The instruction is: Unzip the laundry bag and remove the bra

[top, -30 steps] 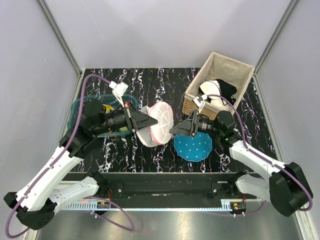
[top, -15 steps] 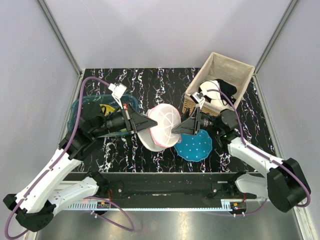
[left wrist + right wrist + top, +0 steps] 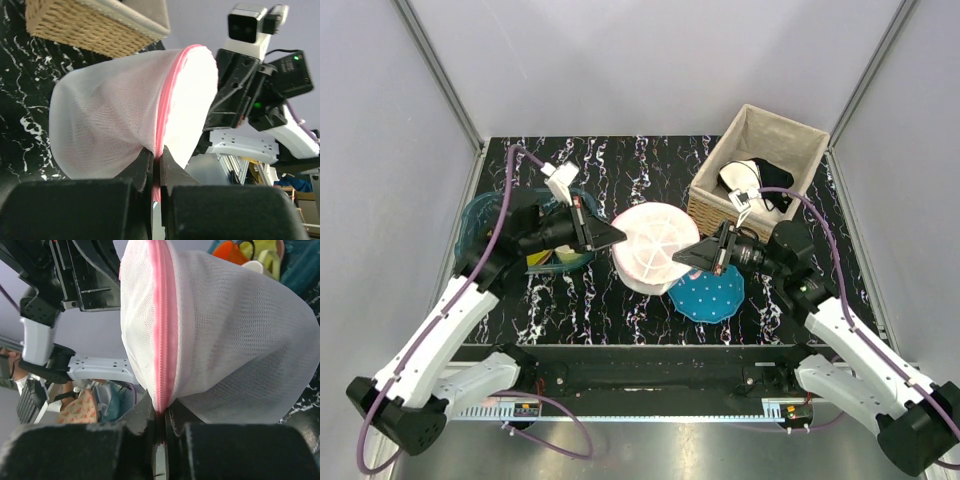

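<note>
1. Black marbled bench (image 3: 620, 165) between grey walls carries a wicker basket (image 3: 715, 212) at back right and a soft blue dotted item near the front.
2. The laundry bag (image 3: 653, 245) is held up over the middle, between both arms.
3. The left gripper (image 3: 617, 236) pinches the bag's pink zipper rim (image 3: 167, 100).
4. The right gripper (image 3: 678, 258) pinches that rim from the opposite side.
5. What lies inside cannot be made out through the mesh.

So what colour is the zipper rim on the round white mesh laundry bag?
Pink zipper rim, clearest in the right wrist view.
</note>
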